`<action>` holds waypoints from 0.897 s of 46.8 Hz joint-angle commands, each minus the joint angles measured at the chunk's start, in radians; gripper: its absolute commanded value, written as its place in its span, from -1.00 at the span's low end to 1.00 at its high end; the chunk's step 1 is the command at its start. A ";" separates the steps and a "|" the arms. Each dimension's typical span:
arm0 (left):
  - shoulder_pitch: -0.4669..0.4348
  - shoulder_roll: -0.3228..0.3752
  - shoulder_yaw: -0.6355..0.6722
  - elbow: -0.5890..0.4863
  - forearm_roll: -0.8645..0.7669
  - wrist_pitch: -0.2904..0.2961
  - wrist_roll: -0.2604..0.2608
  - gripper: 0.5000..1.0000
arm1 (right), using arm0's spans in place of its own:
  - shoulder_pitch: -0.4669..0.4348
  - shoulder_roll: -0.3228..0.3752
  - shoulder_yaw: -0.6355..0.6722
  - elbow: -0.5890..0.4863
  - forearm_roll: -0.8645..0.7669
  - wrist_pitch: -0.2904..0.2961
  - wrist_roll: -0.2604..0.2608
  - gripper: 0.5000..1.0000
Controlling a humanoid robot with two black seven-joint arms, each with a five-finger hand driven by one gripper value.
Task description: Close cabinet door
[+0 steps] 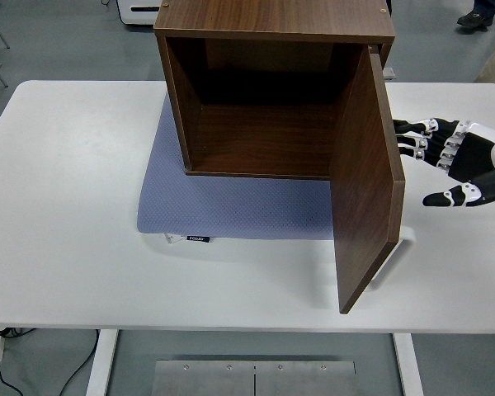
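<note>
Head view: I find my right hand (454, 161), fingers spread and empty, just right of the door (365, 177), which stands open from the cabinet (272, 21) toward me.

Mat tag: a small dark label (198, 239) sits at the near edge of the blue-grey mat (231, 206), carrying light lettering too small to make out.
Cabinet: the wooden cabinet (272, 25) and its open door (365, 181) show plain wood grain, with no print, number or sign.
Table: the white table (66, 206) bears no markings.
Right hand: the robot's right hand (450, 161) shows white segments on black, with no legible lettering.
Background: the white appliance (140, 10) at the top edge carries no readable text.
</note>
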 commanded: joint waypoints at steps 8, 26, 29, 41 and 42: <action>0.000 0.000 0.000 0.000 0.000 0.000 0.000 1.00 | 0.037 0.039 -0.028 0.000 -0.001 0.000 -0.001 1.00; 0.000 0.000 0.000 0.000 0.000 0.000 -0.001 1.00 | 0.087 0.107 -0.076 -0.002 -0.001 0.000 -0.017 1.00; 0.000 0.000 0.000 0.000 0.000 0.000 -0.001 1.00 | 0.094 0.114 -0.077 -0.003 -0.001 0.000 -0.020 1.00; 0.000 0.000 0.000 0.000 0.000 0.000 -0.001 1.00 | 0.109 0.153 -0.085 -0.006 -0.001 0.000 -0.020 1.00; 0.000 0.000 0.000 0.000 0.000 0.000 -0.001 1.00 | 0.110 0.157 -0.085 -0.006 -0.001 0.000 -0.021 1.00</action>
